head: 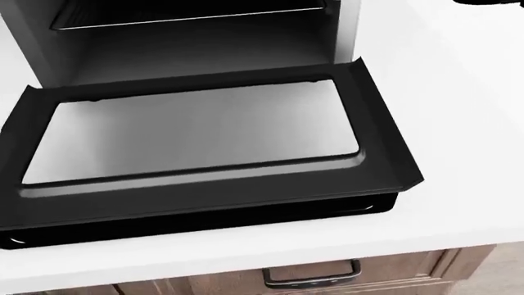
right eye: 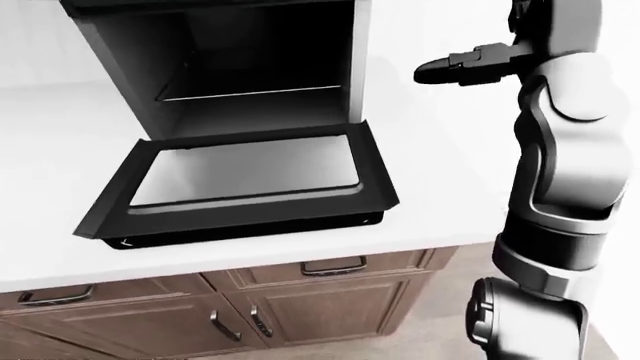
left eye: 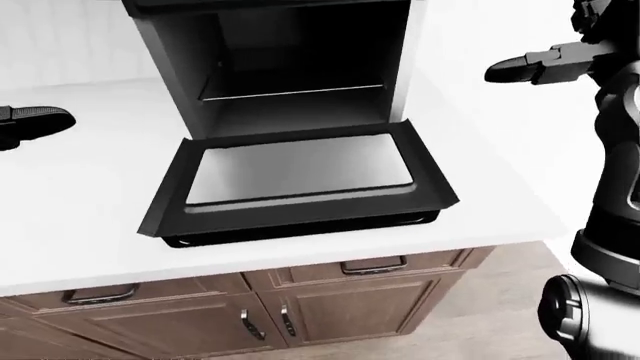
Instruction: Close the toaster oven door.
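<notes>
Toaster oven door (left eye: pixel 320 184): black frame with a pale glass pane, hinged along its upper edge in the eye views to the toaster oven (left eye: pixel 290 67), lying fully dropped and roughly level over the white counter (left eye: pixel 80 195), its free edge reaching toward the counter's lip above the wooden cabinets (left eye: pixel 330 307). Long axis: runs side to side across the oven's mouth; inner face turned up, free edge pointing away from the cavity and toward the onlooker. Oven cavity: open, a wire rack (left eye: pixel 295 91) showing inside. Right hand (left eye: pixel 525 67): held in the air well to the right of the oven and level with its cavity, apart from the door, nothing in it; fingers look extended, not curled. Left hand (left eye: pixel 30 121): only a dark tip shows, well to the left of the oven, apart from the door; whether it is spread or curled cannot be told. Step in hand, as judged: approach, closing not yet begun. Next move, as judged: bring a hand down under or against the door's free edge and swing it up about the hinge until it meets the oven's face.
</notes>
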